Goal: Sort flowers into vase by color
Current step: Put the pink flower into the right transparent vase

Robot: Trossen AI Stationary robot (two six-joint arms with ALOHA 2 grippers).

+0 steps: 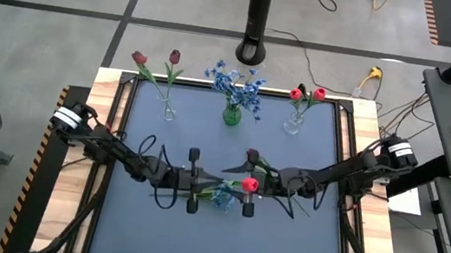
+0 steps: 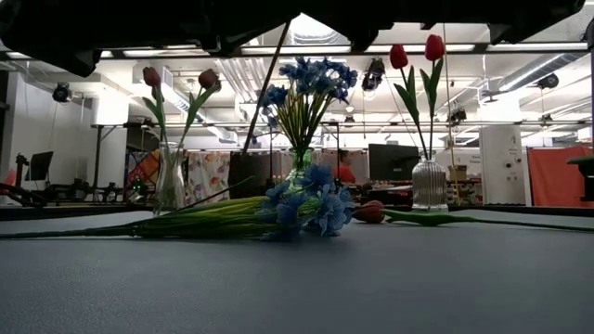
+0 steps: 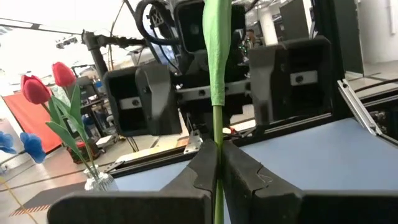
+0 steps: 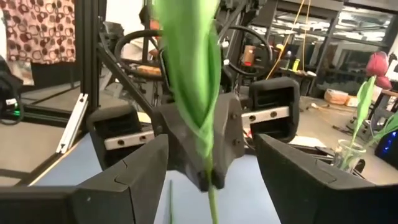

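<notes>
Handing a stem across from one arm to the other looks like the step in hand, and it calls for the receiving fingers to close squarely on the stalk before the giving ones let go. Starting at the bench's left edge, the left arm reaches in toward the middle, where the left end effector (image 1: 193, 180) is clamped fully shut on the green stem (image 3: 217, 134) of a red tulip (image 1: 249, 184); its wrist view shows the stalk pinched between both fingers and rising straight up. Just right of it, the right end effector (image 1: 251, 182) faces it with fingers spread wide, one on either side of the same stem's leaf (image 4: 186, 74), gripping nothing yet. My judgement: the right fingers should close low on the bare stalk, not the soft leaf, which would slip. On the mat beneath lie a blue sprig (image 2: 311, 204) and another red tulip (image 2: 370, 212), with a maroon tulip (image 1: 251, 155) just behind. Along the far edge stand three vases: maroon tulips (image 1: 173, 57) left, blue blossoms (image 1: 235, 84) centre, red tulips (image 1: 308, 94) right, the likely target.
</notes>
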